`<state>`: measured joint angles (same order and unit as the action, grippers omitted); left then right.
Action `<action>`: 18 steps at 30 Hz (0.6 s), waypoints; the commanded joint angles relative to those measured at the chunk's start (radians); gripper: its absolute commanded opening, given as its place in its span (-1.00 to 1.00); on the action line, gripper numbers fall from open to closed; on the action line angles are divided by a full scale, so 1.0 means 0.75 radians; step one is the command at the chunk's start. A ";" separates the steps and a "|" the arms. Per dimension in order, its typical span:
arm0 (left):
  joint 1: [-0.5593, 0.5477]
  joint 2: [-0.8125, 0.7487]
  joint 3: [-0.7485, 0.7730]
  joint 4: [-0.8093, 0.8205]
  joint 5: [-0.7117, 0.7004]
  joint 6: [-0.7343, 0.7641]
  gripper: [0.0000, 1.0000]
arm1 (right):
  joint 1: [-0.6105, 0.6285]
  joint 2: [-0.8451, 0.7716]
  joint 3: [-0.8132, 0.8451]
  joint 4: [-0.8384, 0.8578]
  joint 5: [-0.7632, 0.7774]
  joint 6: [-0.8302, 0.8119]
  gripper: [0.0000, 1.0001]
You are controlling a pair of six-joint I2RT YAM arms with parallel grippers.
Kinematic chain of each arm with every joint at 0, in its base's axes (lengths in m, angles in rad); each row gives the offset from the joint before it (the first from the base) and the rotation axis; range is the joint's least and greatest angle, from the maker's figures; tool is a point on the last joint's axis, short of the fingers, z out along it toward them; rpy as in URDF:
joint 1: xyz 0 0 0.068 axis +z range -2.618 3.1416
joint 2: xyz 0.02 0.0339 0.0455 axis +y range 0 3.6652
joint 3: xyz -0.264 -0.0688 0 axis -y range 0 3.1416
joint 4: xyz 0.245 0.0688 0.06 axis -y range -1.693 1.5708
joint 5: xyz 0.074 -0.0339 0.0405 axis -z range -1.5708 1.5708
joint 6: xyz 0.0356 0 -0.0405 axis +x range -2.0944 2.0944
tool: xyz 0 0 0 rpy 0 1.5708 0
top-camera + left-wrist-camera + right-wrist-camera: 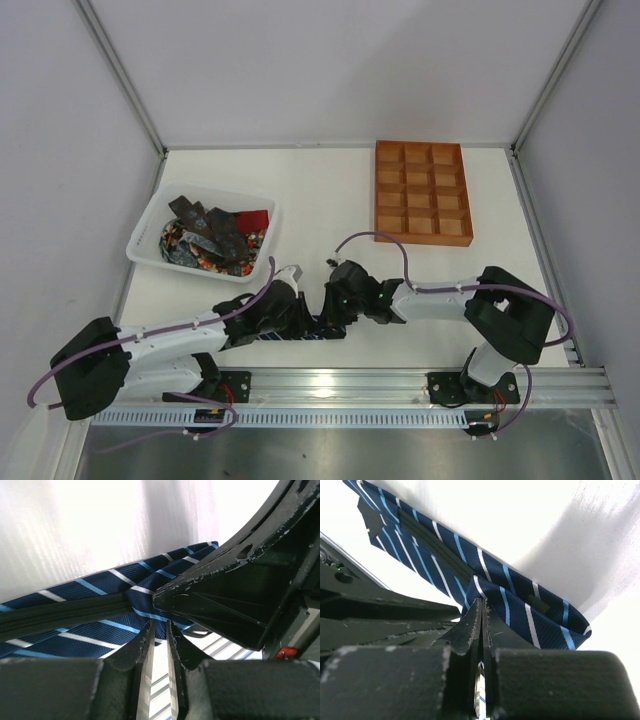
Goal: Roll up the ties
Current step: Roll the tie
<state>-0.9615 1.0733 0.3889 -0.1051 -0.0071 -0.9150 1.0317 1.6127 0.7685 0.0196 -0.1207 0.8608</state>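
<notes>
At the near edge of the desk (320, 200), dead centre, both arms meet over one navy tie (300, 333), which lies stretched left to right just in front of their bases. The right pincer (482, 607) is clenched tight, pads pressed flat together with a fold of striped cloth bunched up into the tips. The left pincer (159, 630) shows only a thin slit between its fingers, with the tie's folded edge right at the tips. That reads as a pinch on the fabric too, though the slit makes it less certain.

So the roll looks barely started. To do it well, I'd say keep the two pinches level, turn the end over squarely so the edges stack, and hold light tension along the length so the coil doesn't skew or spring loose.

Now the count: one navy tie out on the desk. One white basket (140, 235) sits back left, holding a heap of ties (212, 238), dark brown, red and patterned. That's several, tangled too much for an exact tally. One orange-brown tray (380, 190) sits back right, twelve compartments, none with a tie in it.
</notes>
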 commanded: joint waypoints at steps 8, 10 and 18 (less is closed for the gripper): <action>0.024 0.170 0.032 0.134 0.056 0.034 -0.60 | 0.005 -0.001 0.018 0.011 0.028 -0.006 -1.00; 0.036 0.187 0.028 0.175 0.054 0.044 -0.60 | 0.013 -0.031 0.035 -0.018 0.042 -0.029 -1.00; 0.061 0.201 0.019 0.187 0.065 0.058 -0.60 | 0.003 -0.187 0.106 -0.237 0.096 -0.121 -0.75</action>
<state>-0.9257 1.2179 0.3946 -0.0006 0.0372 -0.9031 1.0344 1.5478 0.7952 -0.0967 -0.0784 0.8139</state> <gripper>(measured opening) 0.202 0.113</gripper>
